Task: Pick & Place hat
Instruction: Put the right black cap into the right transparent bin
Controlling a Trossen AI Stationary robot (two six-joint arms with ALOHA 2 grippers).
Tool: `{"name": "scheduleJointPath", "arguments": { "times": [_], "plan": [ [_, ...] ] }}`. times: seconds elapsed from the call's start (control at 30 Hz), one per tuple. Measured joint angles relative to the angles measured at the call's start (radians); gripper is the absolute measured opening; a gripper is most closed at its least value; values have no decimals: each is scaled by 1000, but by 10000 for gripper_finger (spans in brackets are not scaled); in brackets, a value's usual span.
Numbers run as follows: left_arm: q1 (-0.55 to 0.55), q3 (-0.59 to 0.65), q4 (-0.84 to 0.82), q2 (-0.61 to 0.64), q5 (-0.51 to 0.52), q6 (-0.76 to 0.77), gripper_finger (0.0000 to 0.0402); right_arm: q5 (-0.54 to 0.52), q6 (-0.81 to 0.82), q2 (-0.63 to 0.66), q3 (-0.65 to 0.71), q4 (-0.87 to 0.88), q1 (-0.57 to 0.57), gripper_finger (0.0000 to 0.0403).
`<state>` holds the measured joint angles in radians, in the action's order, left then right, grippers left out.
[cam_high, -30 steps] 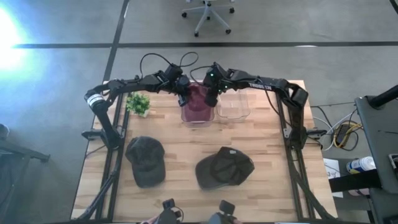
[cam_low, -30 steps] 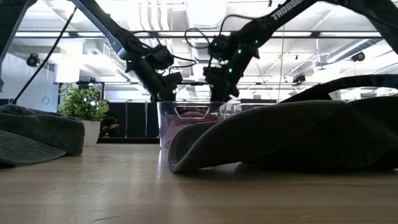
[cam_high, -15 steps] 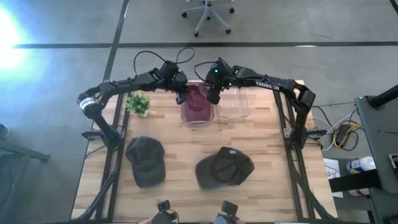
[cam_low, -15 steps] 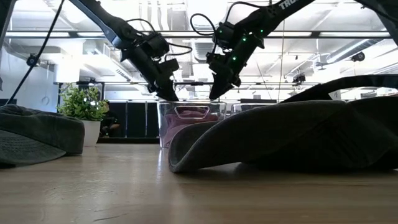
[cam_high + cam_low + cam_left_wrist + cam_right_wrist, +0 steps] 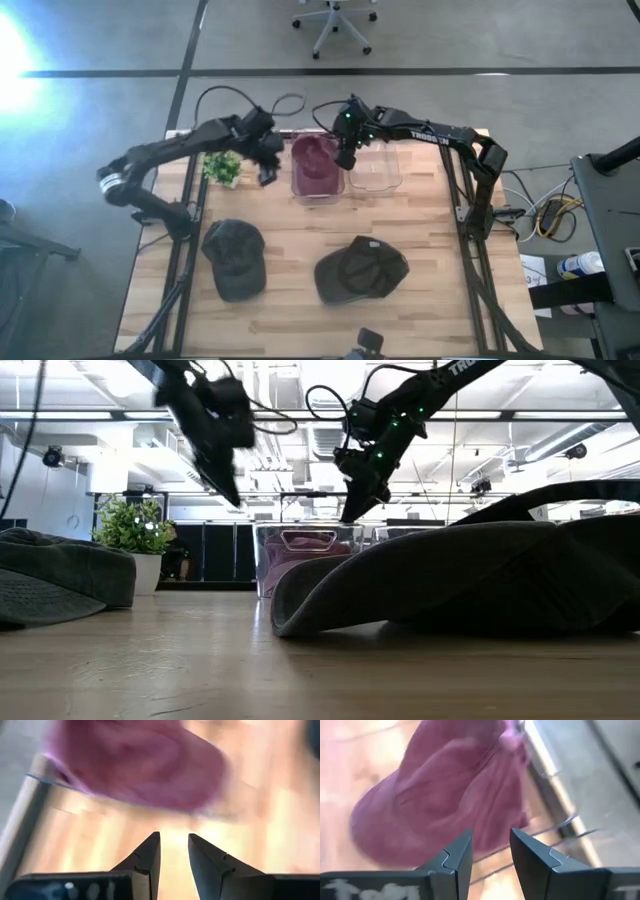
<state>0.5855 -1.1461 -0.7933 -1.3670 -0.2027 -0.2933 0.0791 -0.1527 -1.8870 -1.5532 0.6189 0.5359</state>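
A purple hat [image 5: 317,160] lies crumpled inside a clear bin [image 5: 320,194] at the table's far edge; it also shows in the low view [image 5: 300,565]. My left gripper [image 5: 268,176] hovers over bare wood just left of that bin, with its fingers narrowly open [image 5: 173,836] and the purple hat [image 5: 135,760] ahead of them. My right gripper [image 5: 343,160] hangs above the bin's right rim, open [image 5: 491,832], pointing down at the purple hat [image 5: 445,805]. Two dark caps, one at the near left [image 5: 233,257] and one at the near middle [image 5: 362,270], rest on the table.
A second clear bin [image 5: 376,170] stands right of the first. A small potted plant [image 5: 222,166] sits at the far left, close to my left arm. Bare wood lies between the bins and the two dark caps.
Both grippers have risen from the bin holding the purple hat. My left gripper has then swung away toward the table's left and slightly nearer, clear of the bin. My right gripper has stayed above the bin's right rim. The hat remains in the bin.
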Motion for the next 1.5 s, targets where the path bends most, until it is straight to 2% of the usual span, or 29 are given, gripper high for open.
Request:
{"name": "scheduleJointPath", "arguments": {
  "times": [0.1,0.27,0.4,0.53,0.67,0.87,1.1,1.23,1.5],
  "plan": [
    [-87,53,-37,91,-3,-1,94,40,7,3,0,83,-21,128],
    [-279,178,27,180,-2,0,94,58,5,21,0,241,-90,128],
    [-403,272,146,186,13,44,94,61,27,41,3,323,-167,128],
    [-479,334,279,155,2,140,94,63,77,82,14,365,-258,128],
    [-543,348,374,125,15,111,94,60,139,134,52,376,-372,128],
    [-588,330,384,58,94,-48,94,3,198,219,179,363,-578,128],
    [-595,294,399,-9,99,-80,94,-27,297,248,260,328,-819,128],
    [-609,279,418,-29,97,-79,94,-60,374,232,260,283,-907,128],
    [-618,249,426,-58,97,-75,94,-63,378,155,254,194,-1028,128]
  ]
}}
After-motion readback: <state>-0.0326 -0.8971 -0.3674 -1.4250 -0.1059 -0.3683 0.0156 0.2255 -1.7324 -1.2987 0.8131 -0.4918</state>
